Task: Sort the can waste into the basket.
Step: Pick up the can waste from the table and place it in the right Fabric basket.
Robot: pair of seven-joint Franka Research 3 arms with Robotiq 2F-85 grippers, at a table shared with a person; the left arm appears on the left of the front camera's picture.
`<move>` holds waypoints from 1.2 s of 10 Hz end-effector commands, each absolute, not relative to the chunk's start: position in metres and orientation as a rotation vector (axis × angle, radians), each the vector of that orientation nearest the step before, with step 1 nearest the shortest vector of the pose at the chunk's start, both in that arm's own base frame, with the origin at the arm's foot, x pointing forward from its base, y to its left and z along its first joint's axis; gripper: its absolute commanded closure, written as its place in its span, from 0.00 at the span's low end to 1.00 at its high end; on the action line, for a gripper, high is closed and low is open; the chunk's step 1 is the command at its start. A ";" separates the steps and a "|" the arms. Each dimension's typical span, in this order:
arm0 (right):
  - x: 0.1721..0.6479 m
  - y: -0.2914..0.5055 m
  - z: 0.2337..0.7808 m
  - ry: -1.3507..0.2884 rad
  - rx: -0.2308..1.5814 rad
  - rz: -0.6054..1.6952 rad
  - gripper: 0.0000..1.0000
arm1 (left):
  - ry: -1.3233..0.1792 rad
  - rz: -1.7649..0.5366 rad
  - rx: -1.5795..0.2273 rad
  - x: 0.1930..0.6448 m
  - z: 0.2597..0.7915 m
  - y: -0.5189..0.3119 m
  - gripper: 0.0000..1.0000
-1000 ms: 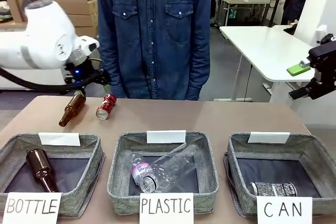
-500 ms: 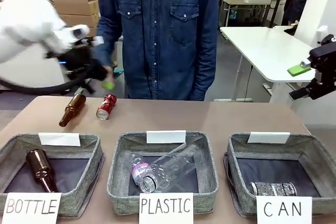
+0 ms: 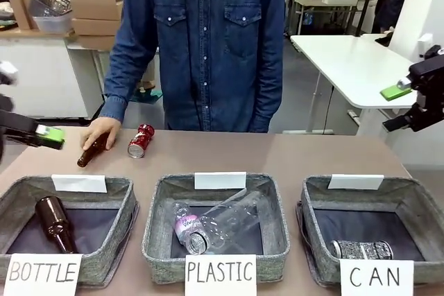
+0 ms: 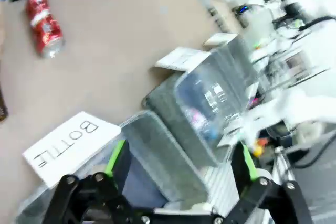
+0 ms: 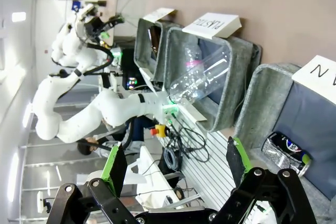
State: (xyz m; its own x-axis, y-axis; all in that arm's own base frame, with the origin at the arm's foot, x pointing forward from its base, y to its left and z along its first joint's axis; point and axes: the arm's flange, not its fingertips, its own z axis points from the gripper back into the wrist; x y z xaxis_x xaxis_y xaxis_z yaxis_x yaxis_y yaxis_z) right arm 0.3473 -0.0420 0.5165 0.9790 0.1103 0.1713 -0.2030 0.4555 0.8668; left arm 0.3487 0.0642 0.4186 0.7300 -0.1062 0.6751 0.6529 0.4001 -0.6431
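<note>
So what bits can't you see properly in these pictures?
- Brown bottle on the table: front view, the person's hand covers its body.
- Black can: front view, pattern too small to make out.
- Plastic bottle: left wrist view, smeared by motion blur.

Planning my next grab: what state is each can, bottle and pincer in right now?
red can: lying on the table
black can: lying inside CAN basket
brown bottle: lying on table, person's hand on it
left pincer: open, empty
right pincer: open, empty
</note>
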 end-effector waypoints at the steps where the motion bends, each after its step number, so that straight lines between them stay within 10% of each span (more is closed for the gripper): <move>1: 0.347 -0.044 0.517 -0.105 1.081 0.217 0.00 | -0.636 -0.521 -1.408 0.352 0.399 0.116 0.00; 4: 0.347 -0.044 0.517 -0.105 1.081 0.217 0.00 | -0.340 -0.312 -1.774 0.419 0.360 0.169 0.00; 5: 0.347 -0.044 0.517 -0.105 1.081 0.217 0.00 | -0.629 -0.446 -1.521 0.335 0.393 0.135 0.00; 12: 0.347 -0.044 0.517 -0.105 1.081 0.217 0.00 | -0.629 -0.446 -1.521 0.335 0.393 0.135 0.00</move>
State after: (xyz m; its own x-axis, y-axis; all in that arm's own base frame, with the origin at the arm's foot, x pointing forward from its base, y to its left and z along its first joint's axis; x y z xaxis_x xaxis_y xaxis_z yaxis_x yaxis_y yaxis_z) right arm 0.3472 -0.0418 0.5168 0.9789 0.1114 0.1714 -0.2036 0.4554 0.8667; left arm 0.3364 0.1364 0.3941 0.7697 0.1121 0.6285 0.6312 0.0136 -0.7755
